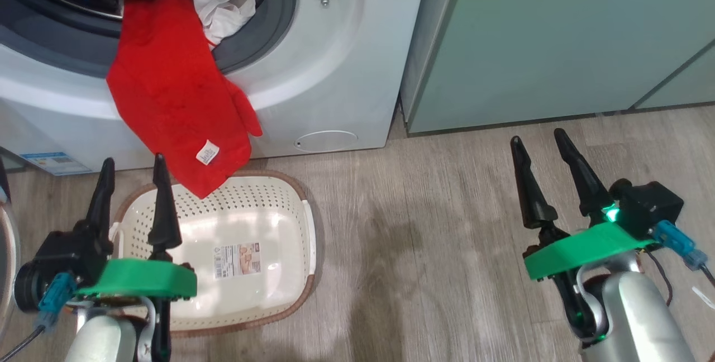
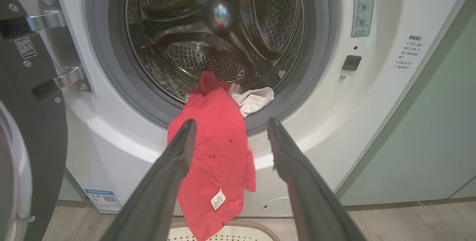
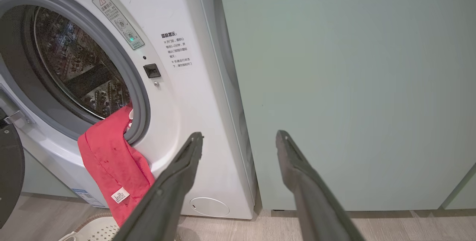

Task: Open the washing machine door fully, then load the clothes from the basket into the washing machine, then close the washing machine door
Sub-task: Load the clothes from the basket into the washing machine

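Note:
The red clothes (image 1: 167,82) hang half out of the washing machine (image 1: 346,60), draped over the grey gasket, with the lower end dangling above the basket (image 1: 268,272). Seen along my left fingers, the clothes (image 2: 212,148) trail from the steel drum (image 2: 208,29) down the machine front. The door (image 2: 26,122) stands swung open at the left. My left gripper (image 1: 133,175) is open over the basket's back left corner, below the garment. My right gripper (image 1: 539,147) is open above the floor, to the right of the machine. The basket holds only its paper label (image 1: 237,258).
Pale green cabinets (image 1: 558,38) stand right of the machine, close ahead of my right gripper (image 3: 240,140). A small round white flap (image 1: 325,140) sits low on the machine front. Wood-look floor (image 1: 424,228) spreads between basket and right arm.

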Tool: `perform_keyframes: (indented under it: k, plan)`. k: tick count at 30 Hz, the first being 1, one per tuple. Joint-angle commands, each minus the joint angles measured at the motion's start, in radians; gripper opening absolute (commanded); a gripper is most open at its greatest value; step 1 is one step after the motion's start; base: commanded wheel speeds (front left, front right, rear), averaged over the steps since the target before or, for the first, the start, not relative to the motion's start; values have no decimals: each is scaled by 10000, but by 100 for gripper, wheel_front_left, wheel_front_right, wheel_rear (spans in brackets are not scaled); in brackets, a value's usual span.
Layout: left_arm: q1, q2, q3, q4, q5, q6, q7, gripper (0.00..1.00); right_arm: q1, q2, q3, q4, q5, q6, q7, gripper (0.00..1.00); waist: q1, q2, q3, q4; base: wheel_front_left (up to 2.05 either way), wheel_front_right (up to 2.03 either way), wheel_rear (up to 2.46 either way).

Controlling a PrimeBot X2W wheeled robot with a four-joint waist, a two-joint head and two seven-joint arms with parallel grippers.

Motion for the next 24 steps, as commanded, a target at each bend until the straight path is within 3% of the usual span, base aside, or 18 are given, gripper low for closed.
perform_keyframes:
  k: [1,16,24]
  plan:
    - [-155,84,331,-279,55,-35,-49,100,4,-31,228,-337,-56,0,20,100,1,-1,7,5,0,0,0]
    - [-689,156,211,166,-61,-113,206,100,-109,-31,308,-546,27,0,20,100,1,-1,469,63,0,0,0]
    - [-2508,445,321,2625,-789,-820,1000,100,-476,-31,510,-800,47,0,-15,100,1,-1,1667,-110,0,0,0]
